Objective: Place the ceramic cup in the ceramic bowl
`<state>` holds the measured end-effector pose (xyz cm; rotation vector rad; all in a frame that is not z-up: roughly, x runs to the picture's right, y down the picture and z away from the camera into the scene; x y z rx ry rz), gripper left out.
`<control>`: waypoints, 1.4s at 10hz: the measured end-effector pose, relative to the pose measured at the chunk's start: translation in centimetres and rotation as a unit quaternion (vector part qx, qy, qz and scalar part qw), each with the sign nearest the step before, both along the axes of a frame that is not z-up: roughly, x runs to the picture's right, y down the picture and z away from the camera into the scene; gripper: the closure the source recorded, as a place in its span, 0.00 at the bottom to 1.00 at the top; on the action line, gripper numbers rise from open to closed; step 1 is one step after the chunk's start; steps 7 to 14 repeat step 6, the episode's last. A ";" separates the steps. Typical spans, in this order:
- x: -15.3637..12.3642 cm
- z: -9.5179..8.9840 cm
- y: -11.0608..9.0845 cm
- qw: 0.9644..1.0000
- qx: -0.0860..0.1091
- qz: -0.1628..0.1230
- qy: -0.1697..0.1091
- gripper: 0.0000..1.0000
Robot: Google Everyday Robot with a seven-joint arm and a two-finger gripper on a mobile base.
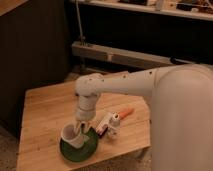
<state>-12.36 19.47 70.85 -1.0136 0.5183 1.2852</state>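
The white ceramic cup [71, 136] sits inside the dark-green ceramic bowl [90, 149] near the table's front edge, leaning slightly to the left. My gripper [82, 128] points down at a slant at the cup's right rim. One finger is inside the cup and one outside, and they are wide open. The white arm reaches in from the right and hides part of the table behind it.
A small white boxy item with dark marks [109, 125] lies just right of the bowl. An orange stick-shaped object [126, 113] is beyond it. The wooden table [45, 112] ends close in front of the bowl. A dark cabinet and a metal rail stand behind.
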 end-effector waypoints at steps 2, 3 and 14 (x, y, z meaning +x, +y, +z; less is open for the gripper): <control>-0.6 -0.2 0.0 0.999 0.007 -0.034 0.001 0.20; -0.7 -0.3 -0.1 0.999 0.013 -0.039 0.000 0.20; -1.6 -1.3 -1.7 0.995 0.068 -0.068 0.004 0.20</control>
